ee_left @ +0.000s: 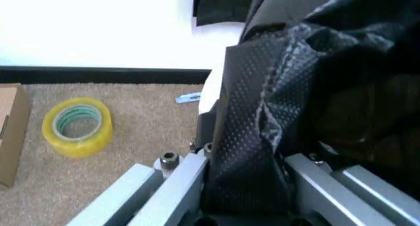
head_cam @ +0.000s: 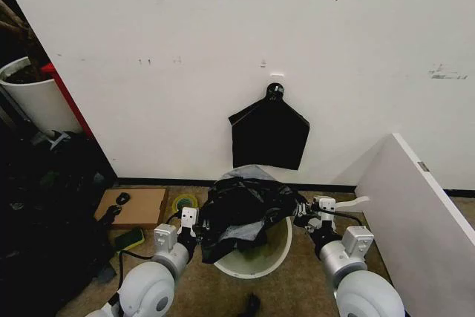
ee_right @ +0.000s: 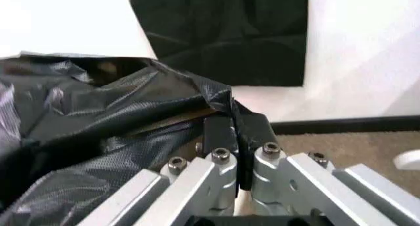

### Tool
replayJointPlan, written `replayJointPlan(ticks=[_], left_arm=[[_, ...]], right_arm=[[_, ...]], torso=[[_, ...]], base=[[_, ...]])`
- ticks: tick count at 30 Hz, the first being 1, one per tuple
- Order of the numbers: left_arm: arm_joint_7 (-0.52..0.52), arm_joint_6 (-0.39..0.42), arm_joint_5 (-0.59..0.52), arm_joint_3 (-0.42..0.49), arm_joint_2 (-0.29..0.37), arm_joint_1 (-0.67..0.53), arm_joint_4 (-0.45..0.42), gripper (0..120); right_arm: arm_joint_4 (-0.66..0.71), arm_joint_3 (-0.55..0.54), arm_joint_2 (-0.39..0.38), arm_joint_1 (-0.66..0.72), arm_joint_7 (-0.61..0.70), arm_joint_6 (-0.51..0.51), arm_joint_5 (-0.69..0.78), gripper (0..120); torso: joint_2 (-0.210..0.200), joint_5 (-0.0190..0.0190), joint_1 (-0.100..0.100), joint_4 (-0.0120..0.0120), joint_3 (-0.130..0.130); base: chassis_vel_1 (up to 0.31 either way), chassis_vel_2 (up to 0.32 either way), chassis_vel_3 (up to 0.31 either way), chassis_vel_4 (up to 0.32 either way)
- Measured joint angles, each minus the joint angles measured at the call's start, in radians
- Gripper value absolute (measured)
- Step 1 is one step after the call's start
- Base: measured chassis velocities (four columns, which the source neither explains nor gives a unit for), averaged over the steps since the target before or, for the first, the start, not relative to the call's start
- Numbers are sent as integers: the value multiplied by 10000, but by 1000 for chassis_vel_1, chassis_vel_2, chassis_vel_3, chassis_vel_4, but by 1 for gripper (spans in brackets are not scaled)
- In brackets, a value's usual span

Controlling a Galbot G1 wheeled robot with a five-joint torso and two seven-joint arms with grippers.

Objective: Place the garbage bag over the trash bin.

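Brown carpet runs to a white wall. Between the left gripper (head_cam: 194,222) and right gripper (head_cam: 303,211), each clamped on an edge, the garbage bag (head_cam: 243,206) hangs bunched over the trash bin (head_cam: 256,260). Spreading both edges evenly past the rim should seat it.

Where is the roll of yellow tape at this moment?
In the head view the yellow tape roll lies on the carpet by the wall, left of the trash bin, between it and the flat cardboard box. It lies just ahead of the left hand.
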Motion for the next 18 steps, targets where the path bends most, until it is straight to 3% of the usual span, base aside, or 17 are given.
replayJointPlan(ticks=[18], left_arm=[[-374,-120,-978,-68,-275,-47,40,0]], right_arm=[[-576,243,-116,-272,-95,-6,-13,0]], torso=[[0,0,0,0,0]], base=[[0,0,0,0]])
